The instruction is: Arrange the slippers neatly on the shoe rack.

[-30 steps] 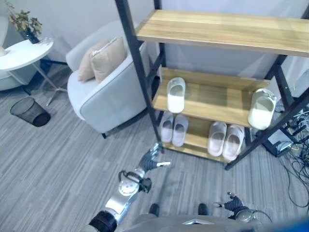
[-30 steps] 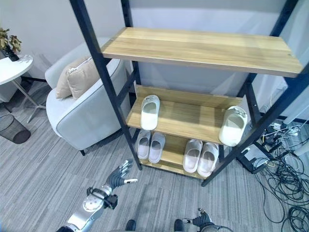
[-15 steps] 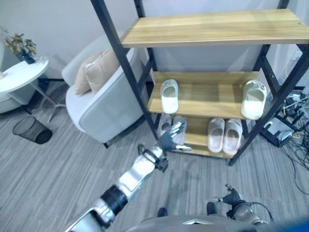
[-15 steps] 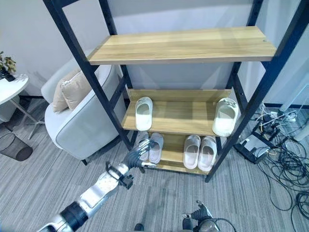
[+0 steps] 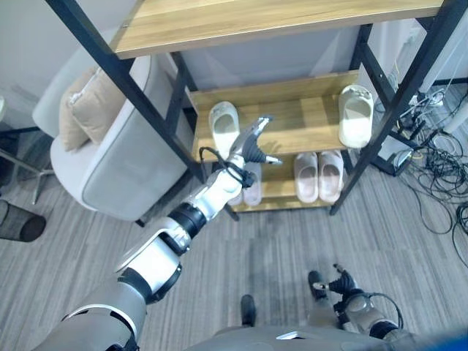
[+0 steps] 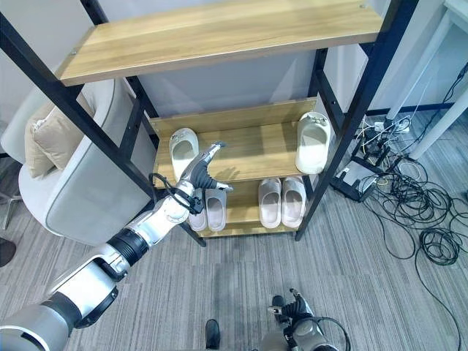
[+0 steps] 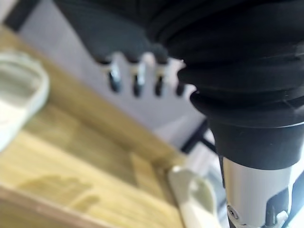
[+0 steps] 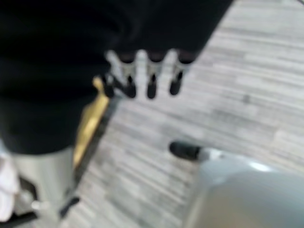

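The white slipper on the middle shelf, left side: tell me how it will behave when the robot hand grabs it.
The white slipper looks thick and moulded, so probably light and springy, not floppy. Lying flat on the middle shelf, it should slide when pushed, not roll. Its smooth surface may slip in the open left robot hand.

A: What does the left arm [image 5: 157, 252] look like?
B: Silver-grey rounded segments, black bands at the joints (and a dark ribbed cover at the wrist).
A: And the left hand [image 5: 254, 140]?
B: Slim silver fingers with dark tips; the right hand [image 5: 338, 281] looks alike.
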